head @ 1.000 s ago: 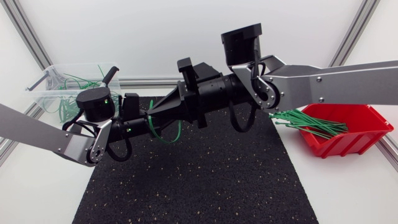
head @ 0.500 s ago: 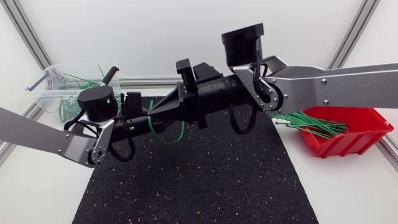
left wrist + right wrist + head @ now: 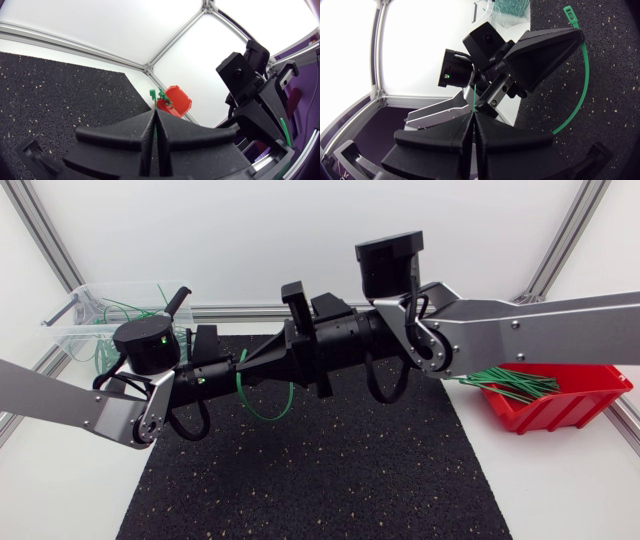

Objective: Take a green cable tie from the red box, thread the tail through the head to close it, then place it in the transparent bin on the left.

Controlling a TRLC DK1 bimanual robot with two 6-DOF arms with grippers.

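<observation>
1. The left gripper is clenched: its two wedge fingers meet edge to edge, and a thin sliver of the green cable tie is pinched in the seam.
2. The right gripper is likewise closed tight on the same tie. A fine green strand rises from between its fingers towards the left gripper.
3. The two grippers overlap, the left's fingers passing below the right's, above the far left part of the black mat.
4. From there the tie hangs as an open green arc over the mat. Its head sticks out just past the left gripper's fingertips, not yet threaded.
5. The left arm comes in low over the mat's left edge, and the right arm reaches in across its far right corner.
6. The red box sits just off the mat's right edge, with a bundle of green ties spilling over its rim towards the mat.
7. The transparent bin stands beyond the mat's far left corner, with green loops inside.
</observation>
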